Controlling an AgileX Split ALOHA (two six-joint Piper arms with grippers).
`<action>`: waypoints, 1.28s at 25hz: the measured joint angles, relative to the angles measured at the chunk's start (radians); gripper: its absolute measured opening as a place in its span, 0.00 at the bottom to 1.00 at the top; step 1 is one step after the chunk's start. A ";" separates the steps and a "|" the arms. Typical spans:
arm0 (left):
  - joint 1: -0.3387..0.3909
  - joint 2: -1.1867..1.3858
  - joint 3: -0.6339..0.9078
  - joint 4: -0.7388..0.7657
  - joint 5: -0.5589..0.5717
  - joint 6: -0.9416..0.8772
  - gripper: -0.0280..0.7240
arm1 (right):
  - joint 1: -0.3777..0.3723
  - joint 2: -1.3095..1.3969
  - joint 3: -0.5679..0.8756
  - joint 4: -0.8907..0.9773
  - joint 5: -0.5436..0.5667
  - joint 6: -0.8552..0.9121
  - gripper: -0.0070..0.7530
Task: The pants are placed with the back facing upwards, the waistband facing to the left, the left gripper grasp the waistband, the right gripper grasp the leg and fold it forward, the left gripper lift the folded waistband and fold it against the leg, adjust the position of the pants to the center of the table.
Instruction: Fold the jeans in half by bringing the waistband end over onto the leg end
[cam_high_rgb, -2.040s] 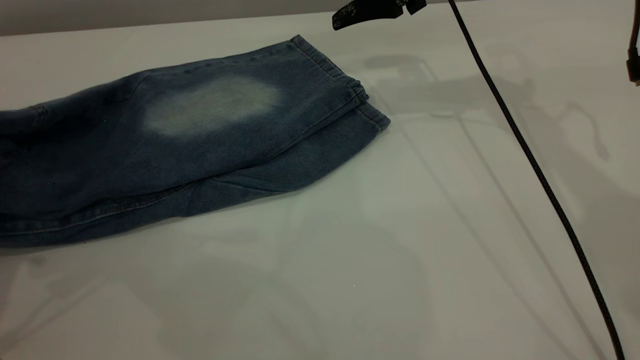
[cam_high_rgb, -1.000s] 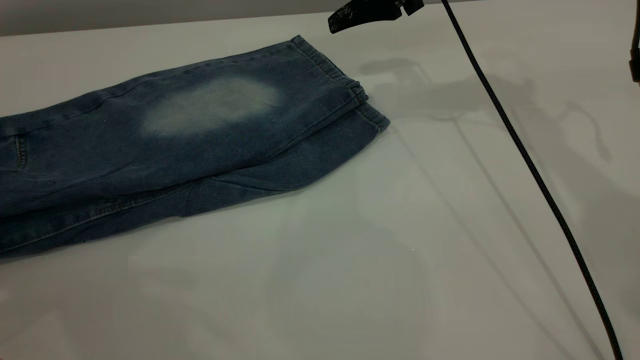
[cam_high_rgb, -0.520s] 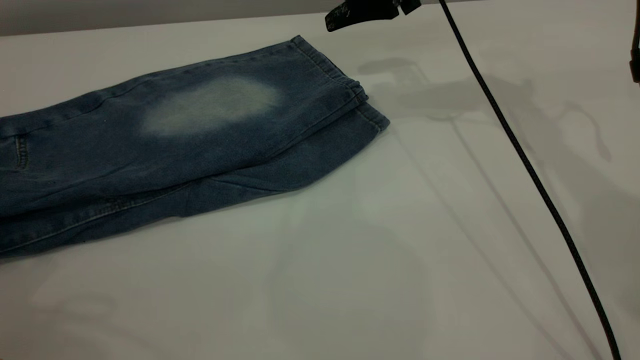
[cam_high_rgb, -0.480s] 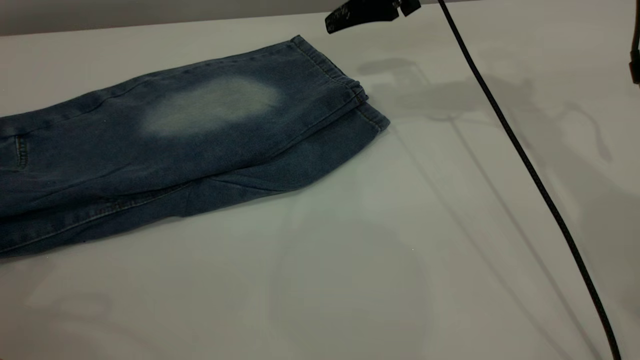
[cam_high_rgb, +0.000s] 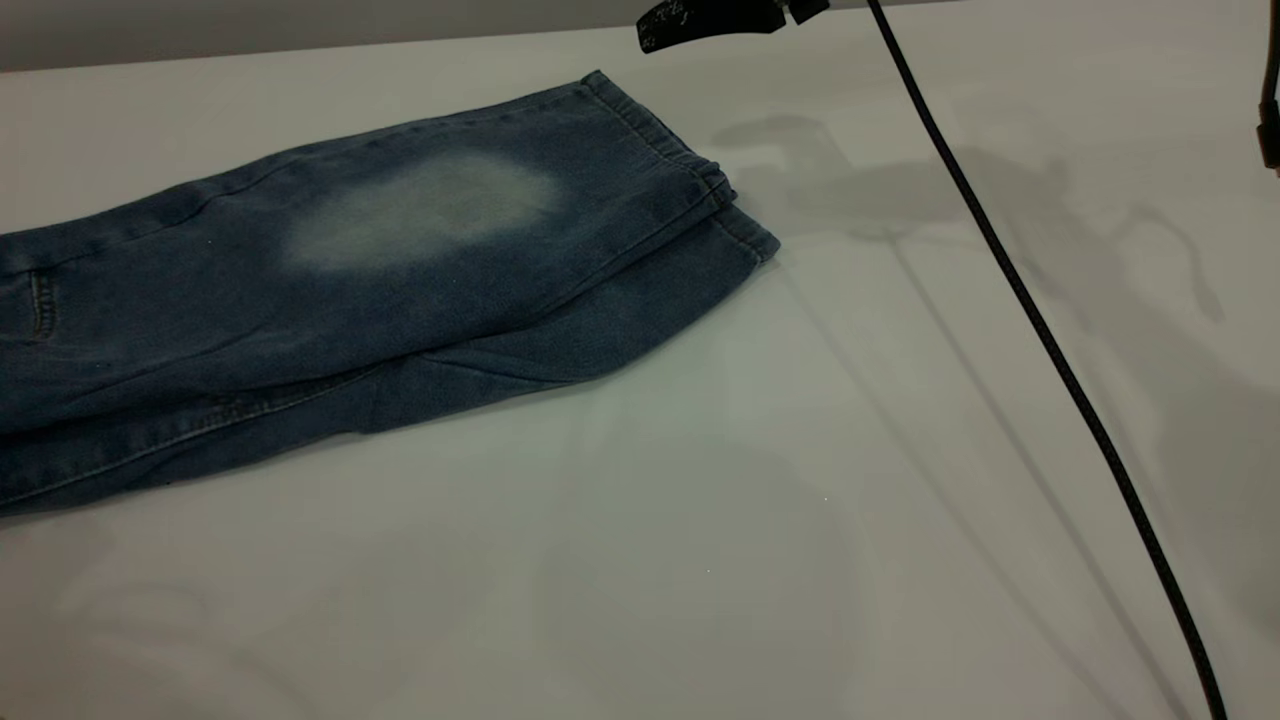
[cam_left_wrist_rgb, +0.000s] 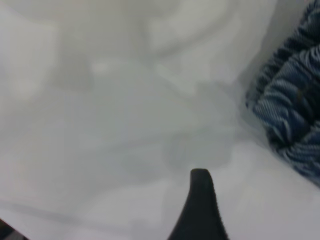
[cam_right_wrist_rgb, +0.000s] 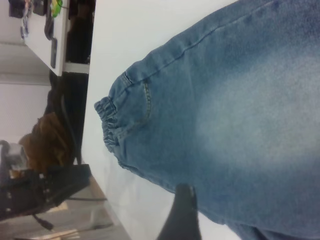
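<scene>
Exterior view: we see the pants (cam_high_rgb: 330, 290) lying flat on the counter (cam_high_rgb: 800, 520), already doubled lengthwise, the leg (cam_high_rgb: 430, 210) with its faded patch lying on top and both hems stacked toward the counter's middle. The waistband (cam_right_wrist_rgb: 107, 125) shows in the right wrist view, gathered at the far end and ungripped. The right pincer (cam_high_rgb: 700, 18) hangs above, just beyond the hems; whether it is spread we cannot tell. The left pincer (cam_left_wrist_rgb: 200, 210) hovers near the waistband holding nothing, its spread unclear. We judge the first fold done; the waistband fold and the centring remain.
</scene>
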 joint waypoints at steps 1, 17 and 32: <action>0.000 0.000 0.000 -0.002 0.012 -0.001 0.73 | 0.000 0.000 0.000 0.000 -0.002 -0.004 0.75; 0.000 -0.002 0.001 -0.019 0.127 -0.006 0.73 | -0.001 0.000 0.000 0.019 0.016 -0.025 0.75; 0.000 0.021 0.001 -0.057 0.046 0.113 0.73 | 0.000 -0.001 0.000 0.021 0.063 -0.023 0.75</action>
